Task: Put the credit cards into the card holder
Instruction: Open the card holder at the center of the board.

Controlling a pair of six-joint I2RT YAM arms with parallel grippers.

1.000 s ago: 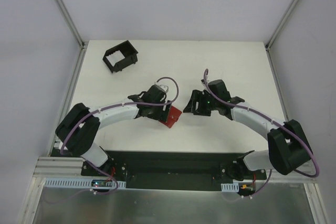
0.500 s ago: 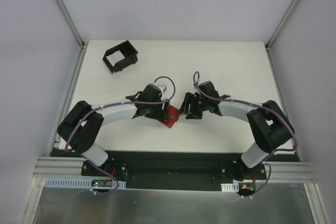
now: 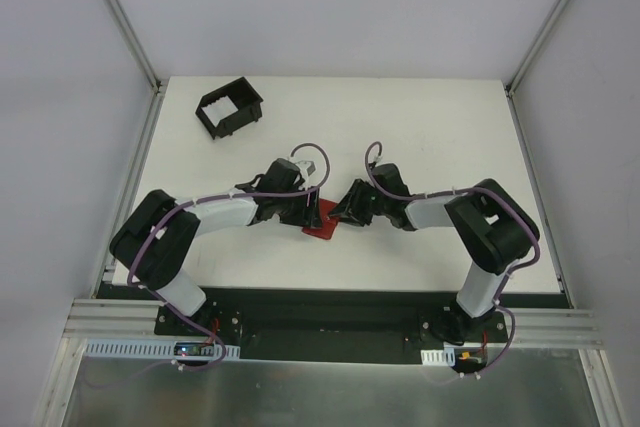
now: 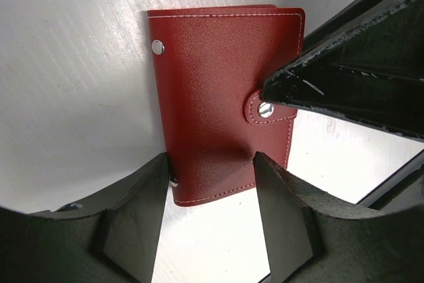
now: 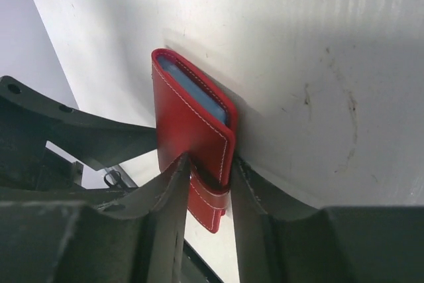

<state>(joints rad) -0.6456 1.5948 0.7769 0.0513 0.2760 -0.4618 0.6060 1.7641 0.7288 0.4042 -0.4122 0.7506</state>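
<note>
The card holder (image 4: 212,84) is a red wallet, folded shut and flat on the white table, with its snap tab (image 4: 265,107) fastened. My left gripper (image 4: 212,160) is open, its fingers straddling the wallet's near end. My right gripper (image 5: 211,160) is shut on the card holder's tab edge (image 5: 212,193); one of its fingers (image 4: 344,77) lies over the snap. From above, the wallet (image 3: 322,230) lies between the left gripper (image 3: 308,212) and the right gripper (image 3: 343,213). A pale blue layer (image 5: 199,94) shows between the covers. No loose credit cards are visible.
A black open-sided box (image 3: 230,108) stands at the table's far left with something pale inside, too small to identify. Metal frame rails (image 3: 130,37) border the table, and both arms bend inward over the near middle.
The right arm has swung left onto the wallet and its jaws have closed on the tab edge. The left jaws have narrowed around the wallet's end. The wallet has turned slightly in place.
</note>
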